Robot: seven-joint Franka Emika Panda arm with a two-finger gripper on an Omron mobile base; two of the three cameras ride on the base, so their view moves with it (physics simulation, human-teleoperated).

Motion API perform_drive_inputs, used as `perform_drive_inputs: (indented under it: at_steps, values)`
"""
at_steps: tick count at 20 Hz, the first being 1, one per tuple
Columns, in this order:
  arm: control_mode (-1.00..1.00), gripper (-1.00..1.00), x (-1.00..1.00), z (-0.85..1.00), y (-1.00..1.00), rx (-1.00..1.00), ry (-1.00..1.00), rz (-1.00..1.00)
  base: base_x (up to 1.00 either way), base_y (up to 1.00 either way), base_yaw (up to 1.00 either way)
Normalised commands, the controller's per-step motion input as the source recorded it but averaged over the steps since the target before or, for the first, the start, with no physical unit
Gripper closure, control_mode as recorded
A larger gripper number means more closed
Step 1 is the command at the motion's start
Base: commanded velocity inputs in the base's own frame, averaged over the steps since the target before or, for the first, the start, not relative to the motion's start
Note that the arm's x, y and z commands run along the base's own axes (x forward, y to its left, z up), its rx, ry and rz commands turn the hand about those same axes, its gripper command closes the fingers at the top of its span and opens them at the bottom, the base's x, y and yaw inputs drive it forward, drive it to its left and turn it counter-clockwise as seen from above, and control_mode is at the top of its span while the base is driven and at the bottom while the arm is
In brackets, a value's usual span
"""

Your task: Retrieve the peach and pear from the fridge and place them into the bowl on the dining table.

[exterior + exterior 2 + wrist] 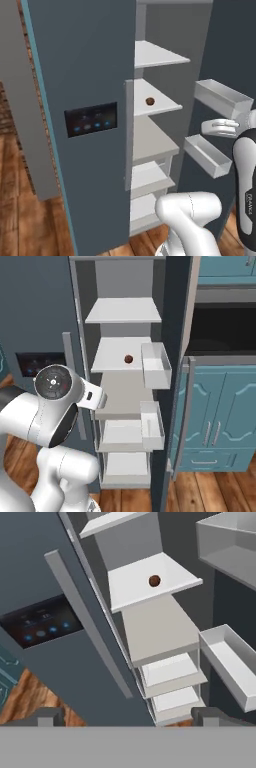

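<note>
The fridge (90, 75) stands with its right door swung open and its left door shut. The peach (149, 101), a small round dark red fruit, lies alone on the second white shelf (162, 105) from the top. From the right base it is the peach (128, 359) near the middle of that shelf, and in the hand view the peach (154, 580) sits up and ahead. My gripper (130, 717) is open with nothing between its fingers, held in front of the open compartment, higher than the peach and well short of it. The pear, the bowl and the dining table are out of view.
Two grey door bins (222, 97) (207, 156) jut from the open right door close to my hand (217, 127). A long pale handle (128, 135) and a black light panel (91, 119) are on the shut door. Teal cabinets (220, 406) stand to the right.
</note>
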Motion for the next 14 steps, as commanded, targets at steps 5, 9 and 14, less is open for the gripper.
perform_drive_inputs:
  at_steps: [5, 9, 14]
  values:
    - [1.0, -1.0, 0.0, 0.0, 0.0, 0.0, 0.0, 0.0, 0.39, 0.0, -0.09]
    - [1.0, -1.0, 0.0, 0.0, 0.0, 0.0, 0.0, 0.0, 0.54, 0.0, -0.09]
    - [1.0, -1.0, 0.0, 0.0, 0.0, 0.0, 0.0, 0.0, 0.51, 0.0, -0.09]
